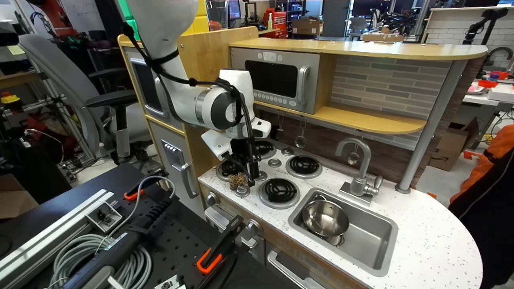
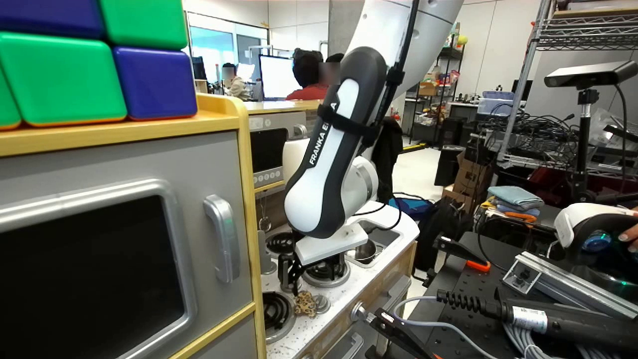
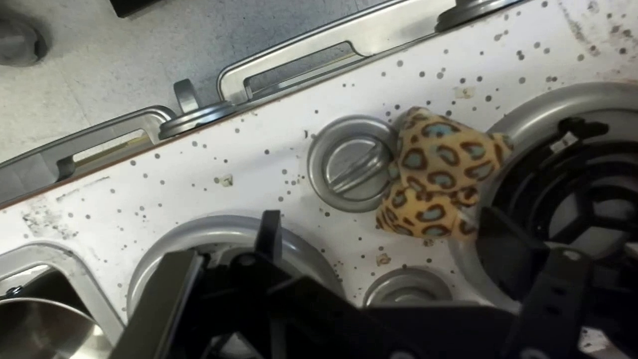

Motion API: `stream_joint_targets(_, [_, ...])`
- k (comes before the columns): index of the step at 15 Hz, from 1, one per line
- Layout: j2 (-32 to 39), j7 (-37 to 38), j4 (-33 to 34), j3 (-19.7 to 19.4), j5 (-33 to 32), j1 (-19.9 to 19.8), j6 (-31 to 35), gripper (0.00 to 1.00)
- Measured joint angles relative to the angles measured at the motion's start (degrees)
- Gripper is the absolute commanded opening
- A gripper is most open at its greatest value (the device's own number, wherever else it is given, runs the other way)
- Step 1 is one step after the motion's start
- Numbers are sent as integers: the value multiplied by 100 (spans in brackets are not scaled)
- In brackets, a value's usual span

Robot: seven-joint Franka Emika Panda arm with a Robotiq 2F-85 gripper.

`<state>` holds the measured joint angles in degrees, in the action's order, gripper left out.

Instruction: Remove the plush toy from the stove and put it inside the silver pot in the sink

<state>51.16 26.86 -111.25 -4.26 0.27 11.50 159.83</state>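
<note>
The plush toy point(image 1: 237, 181) is a small tan lump with brown-ringed spots. It lies on the stove point(image 1: 279, 193) between a silver knob and a burner, and shows in an exterior view point(image 2: 305, 304) and the wrist view point(image 3: 438, 169). My gripper point(image 1: 248, 180) is low over the stove beside the toy. In the wrist view the gripper point(image 3: 379, 224) is open with nothing between its fingers. The toy is ahead of the fingertips, close to the right one; I cannot tell whether they touch. The silver pot point(image 1: 325, 218) sits in the left part of the sink point(image 1: 391, 245).
A curved tap point(image 1: 359, 160) stands behind the sink. A microwave point(image 1: 277, 78) and a wooden shelf point(image 1: 369, 118) overhang the back. A tall wooden cabinet point(image 2: 239, 199) stands beside the stove. A black table point(image 1: 180, 241) with cables and clamps is in front.
</note>
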Motion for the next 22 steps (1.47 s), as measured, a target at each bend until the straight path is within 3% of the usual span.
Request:
stream_joint_targets(2, [138, 0, 95, 4, 67, 77, 104, 100])
stream_joint_targets(3, [196, 0, 143, 9, 115, 118, 129, 75])
stream_joint_targets(4, [242, 0, 187, 19, 148, 155, 145, 74])
stream_joint_targets(9, [333, -29, 314, 133, 301, 202, 159, 35])
stream_joint_targets(13, [308, -199, 363, 300, 561, -7, 156, 5])
stream_joint_targets(15, [272, -333, 339, 338, 624, -190, 156, 0])
stream_joint_targets(17, [138, -586, 219, 427, 704, -486, 139, 2])
stream_joint_targets(22, [-715, -1089, -609, 535, 897, -1303, 134, 2])
